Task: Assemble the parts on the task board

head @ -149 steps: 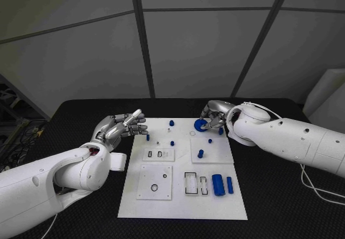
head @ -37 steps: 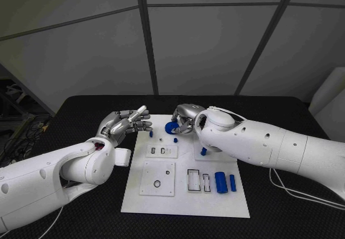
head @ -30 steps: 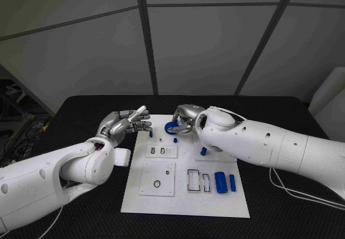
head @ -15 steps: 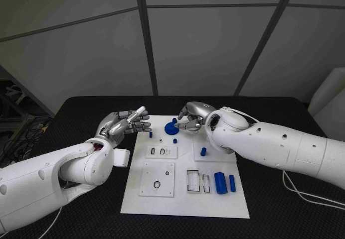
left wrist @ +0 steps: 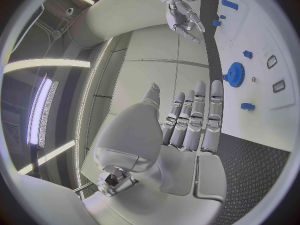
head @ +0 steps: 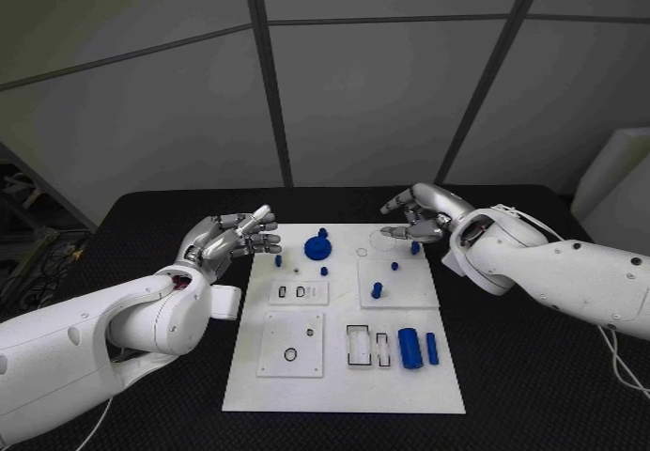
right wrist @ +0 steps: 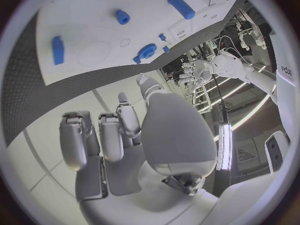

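Blue toothed gear [head: 318, 247], flat white task board [head: 339, 376]

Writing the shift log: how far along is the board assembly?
Partly done. The blue toothed gear sits on the white task board, near its far edge. Both the left hand and right hand hold nothing. Two blue cylinders lie loose beside empty rectangular slots.

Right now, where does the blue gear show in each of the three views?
Head view: blue gear lies on the far part of the task board, between the two hands.
Left wrist view: the gear lies beyond the left hand's fingertips.
Right wrist view: it lies edge-on near the board's edge.
Shared landmark: the small blue peg beside it.
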You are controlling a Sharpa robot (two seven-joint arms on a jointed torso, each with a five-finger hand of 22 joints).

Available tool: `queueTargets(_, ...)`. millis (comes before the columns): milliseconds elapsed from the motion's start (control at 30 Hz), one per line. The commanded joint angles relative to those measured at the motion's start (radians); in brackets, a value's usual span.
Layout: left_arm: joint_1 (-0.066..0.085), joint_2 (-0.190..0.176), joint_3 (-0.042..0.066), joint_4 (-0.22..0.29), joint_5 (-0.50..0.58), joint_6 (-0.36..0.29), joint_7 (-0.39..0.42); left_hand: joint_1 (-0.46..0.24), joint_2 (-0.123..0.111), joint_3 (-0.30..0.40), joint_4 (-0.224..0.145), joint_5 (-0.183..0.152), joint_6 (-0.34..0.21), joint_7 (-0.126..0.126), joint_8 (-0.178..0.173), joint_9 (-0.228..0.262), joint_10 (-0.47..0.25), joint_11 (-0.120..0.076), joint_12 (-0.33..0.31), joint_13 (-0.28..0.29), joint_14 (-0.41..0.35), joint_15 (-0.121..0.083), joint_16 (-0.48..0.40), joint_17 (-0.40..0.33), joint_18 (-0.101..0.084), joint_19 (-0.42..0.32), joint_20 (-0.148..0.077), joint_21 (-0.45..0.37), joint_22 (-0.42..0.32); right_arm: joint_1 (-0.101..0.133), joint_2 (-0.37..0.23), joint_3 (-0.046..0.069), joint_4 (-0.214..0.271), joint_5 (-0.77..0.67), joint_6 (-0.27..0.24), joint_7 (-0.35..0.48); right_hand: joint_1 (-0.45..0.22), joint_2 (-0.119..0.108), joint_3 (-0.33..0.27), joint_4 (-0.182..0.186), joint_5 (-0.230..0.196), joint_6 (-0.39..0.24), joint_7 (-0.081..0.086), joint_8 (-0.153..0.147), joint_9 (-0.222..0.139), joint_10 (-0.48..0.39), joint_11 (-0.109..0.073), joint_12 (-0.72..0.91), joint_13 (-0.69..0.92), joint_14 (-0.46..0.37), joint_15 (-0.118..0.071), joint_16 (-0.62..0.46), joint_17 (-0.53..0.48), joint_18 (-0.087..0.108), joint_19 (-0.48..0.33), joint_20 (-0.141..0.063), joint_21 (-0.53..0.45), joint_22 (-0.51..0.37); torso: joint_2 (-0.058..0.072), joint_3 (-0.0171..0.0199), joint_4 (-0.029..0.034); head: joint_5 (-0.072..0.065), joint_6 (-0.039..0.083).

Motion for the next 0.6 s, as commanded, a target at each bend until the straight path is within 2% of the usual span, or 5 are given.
queueTargets(33,0.001,0.003,0.001,0.002,-0.008,0.006,0.005,0.002,0.003,0.0,-0.003,0.001,0.001,0.008,-0.004,-0.001,-0.007,0.003,-0.002,-0.001,-0.007,0.002,-0.005,0.002,0.047,-0.006,-0.002,0.007,0.001,0.002,-0.031,0.0,-0.006,0.067,0.068,0.077,0.026,-0.001,-0.016,-0.005,-0.007,-0.012,0.001,0.0,0.001,-0.005,0.0,-0.003,-0.001,0.079,0.0,-0.004,0.149,0.003,0.07,0.003,-0.005,0.225,-0.002,0.0025,-0.006,-0.011,0.002)
queueTargets(200,0.001,0.007,0.001,0.0,-0.008,0.006,0.005,0.002,0.003,0.0,-0.003,0.001,0.001,0.008,-0.004,-0.001,-0.007,0.003,-0.002,-0.001,-0.007,0.002,-0.005,0.002,0.047,-0.006,-0.002,0.007,0.001,0.002,-0.052,0.0,-0.037,0.069,0.097,0.087,0.042,0.002,-0.023,-0.008,-0.005,-0.013,0.0,0.003,0.002,-0.005,0.0,-0.005,-0.002,0.079,0.0,-0.004,0.149,0.003,0.069,0.003,-0.005,0.224,-0.001,0.0058,-0.0053,-0.018,0.003)
queueTargets(267,0.001,0.007,0.001,-0.001,-0.008,0.006,0.005,0.002,0.003,0.0,-0.003,0.001,0.001,0.008,-0.004,-0.001,-0.007,0.003,-0.002,-0.001,-0.007,0.002,-0.005,0.002,0.047,-0.006,-0.002,0.007,0.001,0.001,-0.054,0.0,-0.05,0.069,0.108,0.089,0.044,0.003,-0.024,-0.009,-0.005,-0.013,0.0,0.003,0.002,-0.006,0.0,-0.005,-0.002,0.079,0.0,-0.004,0.149,0.003,0.069,0.003,-0.006,0.223,-0.001,0.0034,-0.003,-0.021,0.003)
queueTargets(400,0.0,0.009,0.001,-0.003,-0.008,0.006,0.005,0.002,0.003,0.0,-0.003,0.001,0.001,0.008,-0.004,-0.001,-0.007,0.003,-0.002,-0.001,-0.007,0.002,-0.005,0.002,0.047,-0.006,-0.002,0.007,0.001,0.001,-0.053,0.0,-0.074,0.07,0.127,0.09,0.048,0.005,-0.025,-0.009,-0.002,-0.012,0.0,0.005,0.003,-0.005,0.0,-0.005,-0.002,0.079,0.0,-0.004,0.149,0.004,0.068,0.002,-0.006,0.223,-0.001,0.0012,-0.001,-0.025,0.0)
queueTargets(600,0.0,0.01,0.001,-0.006,-0.008,0.007,0.006,0.003,0.003,0.0,-0.004,0.001,0.001,0.008,-0.004,-0.001,-0.006,0.003,-0.002,-0.001,-0.008,0.002,-0.006,0.002,0.047,-0.007,-0.001,0.007,0.001,-0.008,-0.051,0.0,-0.091,0.07,0.139,0.093,0.055,0.01,-0.027,-0.009,0.005,-0.008,0.0,0.008,0.004,-0.005,-0.001,-0.005,-0.002,0.079,0.0,-0.004,0.149,0.004,0.069,0.002,-0.006,0.223,-0.001,0.0007,-0.0041,-0.021,-0.001)
